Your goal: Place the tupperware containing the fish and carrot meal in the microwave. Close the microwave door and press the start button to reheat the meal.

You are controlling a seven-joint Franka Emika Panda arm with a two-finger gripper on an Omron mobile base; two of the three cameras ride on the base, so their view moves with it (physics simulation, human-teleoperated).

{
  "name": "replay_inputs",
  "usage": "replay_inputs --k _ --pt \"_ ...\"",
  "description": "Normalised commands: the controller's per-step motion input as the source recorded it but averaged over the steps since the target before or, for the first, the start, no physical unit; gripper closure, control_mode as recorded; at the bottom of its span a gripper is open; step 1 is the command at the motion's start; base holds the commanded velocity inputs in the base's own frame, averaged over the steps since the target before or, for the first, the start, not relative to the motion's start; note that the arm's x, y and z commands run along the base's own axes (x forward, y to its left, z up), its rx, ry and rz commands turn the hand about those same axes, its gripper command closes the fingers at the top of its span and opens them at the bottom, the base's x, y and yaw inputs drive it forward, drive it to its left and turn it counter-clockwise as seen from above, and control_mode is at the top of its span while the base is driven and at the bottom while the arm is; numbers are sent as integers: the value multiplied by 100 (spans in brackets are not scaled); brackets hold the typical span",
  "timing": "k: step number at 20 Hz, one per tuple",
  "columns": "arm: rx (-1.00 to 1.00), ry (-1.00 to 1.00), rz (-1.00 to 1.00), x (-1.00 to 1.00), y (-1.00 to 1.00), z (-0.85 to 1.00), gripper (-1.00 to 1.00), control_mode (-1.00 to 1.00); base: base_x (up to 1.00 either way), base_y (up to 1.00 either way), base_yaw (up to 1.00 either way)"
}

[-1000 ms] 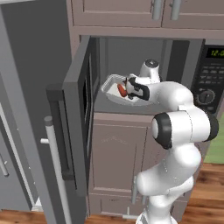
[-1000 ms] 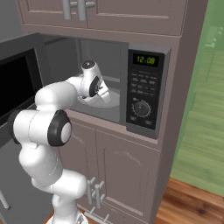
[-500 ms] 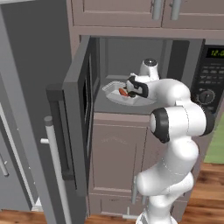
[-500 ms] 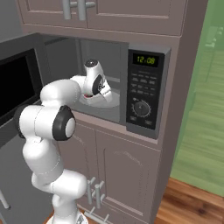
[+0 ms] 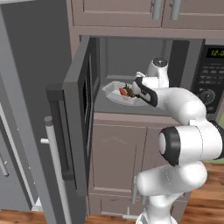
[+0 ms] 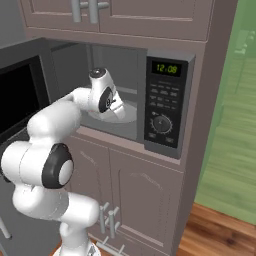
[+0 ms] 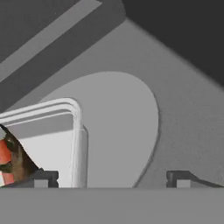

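The microwave [image 5: 210,74] stands open, its door [image 5: 81,109] swung out to the left. Inside, the translucent-white tupperware [image 5: 116,92] rests on the round glass plate [image 7: 122,122], with the red-orange and dark brown meal [image 5: 127,92] in it. My gripper [image 5: 136,89] reaches into the cavity at the container's right end. In the hand view the gripper [image 7: 111,179] is open, and the tupperware's rim [image 7: 75,127] rises between the fingertips [image 7: 41,178], nearer the left one and apart from both. The meal [image 7: 11,159] shows at the left edge.
The black control panel [image 6: 162,107] with green display and dial sits right of the cavity. A tall grey fridge door [image 5: 26,87] with a long bar handle [image 5: 54,175] stands close on the left, beside the microwave door. Cabinet doors [image 6: 135,195] are below.
The jaws have opened and let go of the tupperware. The container, held slightly tilted just above the glass plate before, now lies flat on it.
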Motion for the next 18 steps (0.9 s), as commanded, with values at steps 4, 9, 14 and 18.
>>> replay_inputs --k 4,9,14,18 --pt "0 -11 2 -100 0 37 -100 -100 0 0 0" --pt "-7 -2 14 -100 0 30 -100 -100 0 0 0" --pt "-23 -2 28 -100 1 54 -100 -100 0 0 0" --pt "-33 -1 33 -100 22 48 -100 -100 0 0 0"
